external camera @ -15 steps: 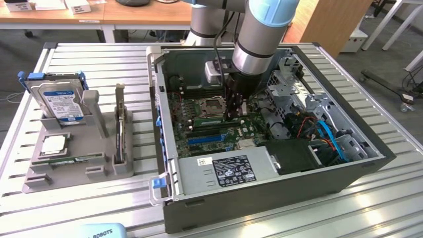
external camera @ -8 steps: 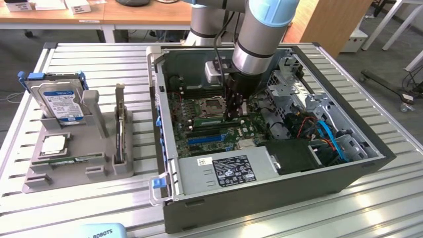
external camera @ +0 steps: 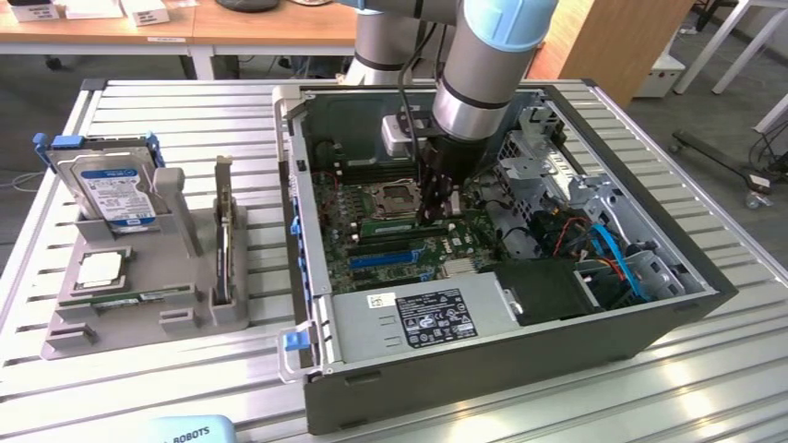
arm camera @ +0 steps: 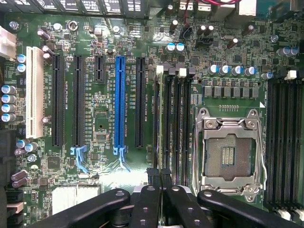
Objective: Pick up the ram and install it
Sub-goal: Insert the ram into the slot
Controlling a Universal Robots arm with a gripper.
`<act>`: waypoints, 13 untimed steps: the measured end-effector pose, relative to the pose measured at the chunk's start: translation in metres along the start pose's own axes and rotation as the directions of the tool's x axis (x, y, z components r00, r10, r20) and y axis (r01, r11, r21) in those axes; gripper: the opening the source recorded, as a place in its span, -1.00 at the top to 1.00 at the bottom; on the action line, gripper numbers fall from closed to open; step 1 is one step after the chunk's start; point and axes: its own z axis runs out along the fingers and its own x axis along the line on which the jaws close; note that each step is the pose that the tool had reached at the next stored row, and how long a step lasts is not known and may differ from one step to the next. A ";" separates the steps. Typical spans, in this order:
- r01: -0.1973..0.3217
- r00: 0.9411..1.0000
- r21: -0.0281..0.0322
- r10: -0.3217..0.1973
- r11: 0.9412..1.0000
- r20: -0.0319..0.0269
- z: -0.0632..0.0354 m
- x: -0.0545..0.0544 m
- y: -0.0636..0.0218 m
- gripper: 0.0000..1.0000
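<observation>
The gripper (arm camera: 160, 183) is pinched narrow on the ram (arm camera: 166, 123), a thin green stick seen edge-on. It runs out from between the fingertips, among black slots (arm camera: 183, 123).

My arm (external camera: 474, 88) is a thick silver-grey tube at the upper centre of the exterior view, topped by a pale blue joint cover (external camera: 505, 18) at the frame's top edge. A second silver segment (external camera: 376, 41) shows just left of it. A thin black cable (external camera: 401, 83) runs alongside the tube to a small pale grey box (external camera: 400, 136) at my wrist. My gripper (external camera: 434, 217) is plain black. In the wrist view its fingers (arm camera: 151, 204) are slim and glossy black, flanked by two rounded black link bars (arm camera: 92, 205).
</observation>
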 end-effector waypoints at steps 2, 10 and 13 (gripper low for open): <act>0.000 1.000 0.000 0.000 1.000 0.000 0.0000 0.000 -0.0003 0.76; 0.000 1.000 0.000 0.000 1.000 0.000 0.0013 0.000 -0.0003 0.76; 0.000 1.000 0.000 0.000 1.000 0.000 0.0016 0.000 -0.0003 0.76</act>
